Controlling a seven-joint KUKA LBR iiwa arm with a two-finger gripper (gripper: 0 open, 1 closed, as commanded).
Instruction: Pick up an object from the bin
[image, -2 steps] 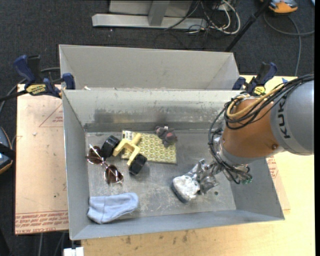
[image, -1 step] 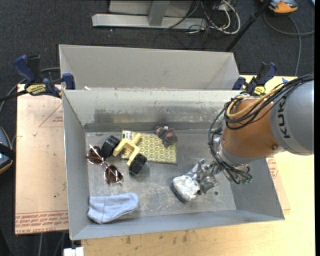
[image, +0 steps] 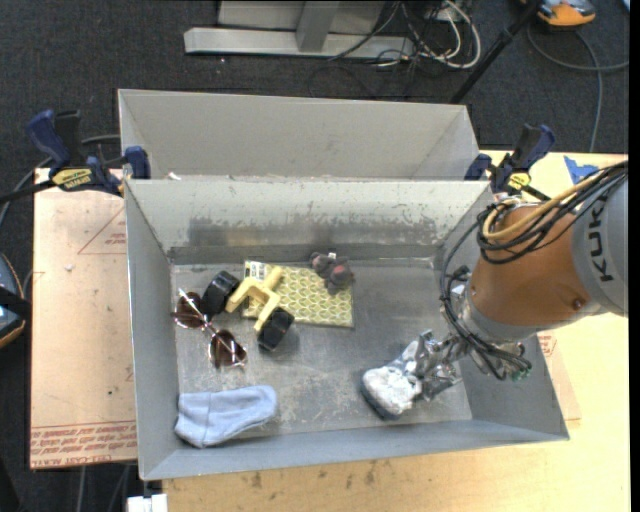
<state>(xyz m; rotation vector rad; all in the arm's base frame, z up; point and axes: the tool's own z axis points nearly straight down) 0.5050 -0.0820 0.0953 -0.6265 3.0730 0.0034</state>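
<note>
Separately lie one sock, one sunglasses pair, one white lump.

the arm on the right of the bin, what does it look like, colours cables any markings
The arm has a bulbous orange-brown body joined to a pale grey link with dark lettering, of which KU shows. Yellow and black cables loop over its top, and thinner dark wires hang at the wrist. The gripper is small and of silvery metal.
</note>
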